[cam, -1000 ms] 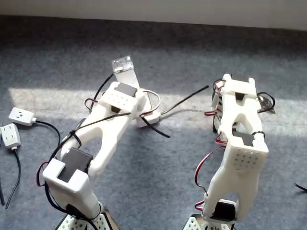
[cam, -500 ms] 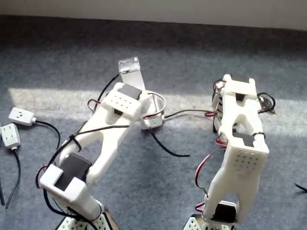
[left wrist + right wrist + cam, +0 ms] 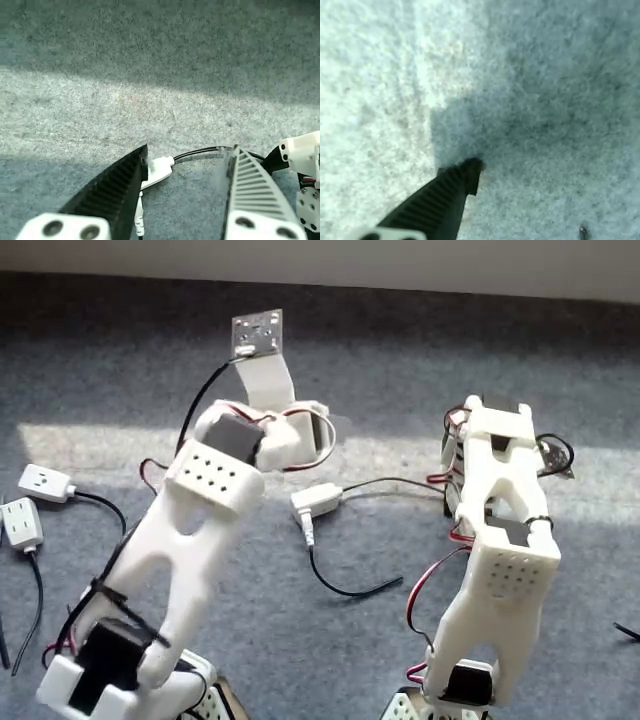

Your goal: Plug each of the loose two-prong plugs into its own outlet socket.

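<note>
Grey carpet covers the bench, with a bright band of sunlight running across it. At that band's near edge lies a white outlet socket with a plug [image 3: 318,500] already in it, with thin leads running off the socket toward the right arm. A black cord [image 3: 345,588] curls away from the plug toward the arm bases. Directly above the plug hangs the left claw [image 3: 189,156], released, its jaws spread wide and holding nothing. In the left wrist view the plug sits just inside the dark jaw. Two more outlet sockets [image 3: 44,482] rest well apart from the plug, out past the left arm. The right claw [image 3: 468,176] sits low over bare carpet, further from the plug than the left one; I cannot tell whether it is released or clenched.

The plug looks light, hard and smooth, so it could slip or swivel in a loose pinch. Its limp cord will probably drag and twist it. The best hold is likely across the body's flat sides, behind the prongs, never on the cord.
</note>
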Controlling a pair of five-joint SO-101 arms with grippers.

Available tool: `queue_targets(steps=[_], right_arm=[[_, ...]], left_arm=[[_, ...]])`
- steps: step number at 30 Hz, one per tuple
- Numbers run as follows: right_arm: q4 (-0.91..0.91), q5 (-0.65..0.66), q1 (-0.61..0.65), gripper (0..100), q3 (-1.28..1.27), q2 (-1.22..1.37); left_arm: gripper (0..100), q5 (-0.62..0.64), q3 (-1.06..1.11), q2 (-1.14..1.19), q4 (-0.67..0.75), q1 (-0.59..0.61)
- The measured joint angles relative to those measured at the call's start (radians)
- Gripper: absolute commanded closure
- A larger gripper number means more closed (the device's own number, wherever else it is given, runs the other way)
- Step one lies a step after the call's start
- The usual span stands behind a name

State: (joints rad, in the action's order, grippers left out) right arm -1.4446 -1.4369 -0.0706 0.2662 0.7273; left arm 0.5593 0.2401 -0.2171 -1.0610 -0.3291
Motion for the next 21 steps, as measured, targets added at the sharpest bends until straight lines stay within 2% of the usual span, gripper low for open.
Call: queue_targets(steps=[6,12,17,21], right_arm=[[0.000,0.000,0.000,38.2,0.000,0.000],[0.000,0.000,0.000,38.2,0.000,0.000],[0.000,0.000,0.000,38.2,0.000,0.000],[0.000,0.000,0.000,38.2,0.008,0.003]], left_arm=[[73,-0.005,0.015,-0.184,-0.041,0.057],[73,-0.008,0.092,-0.342,-0.143,0.195],[73,-0.008,0.258,-0.483,-0.187,0.296],[73,-0.008,0.420,-0.624,-0.167,0.318]])
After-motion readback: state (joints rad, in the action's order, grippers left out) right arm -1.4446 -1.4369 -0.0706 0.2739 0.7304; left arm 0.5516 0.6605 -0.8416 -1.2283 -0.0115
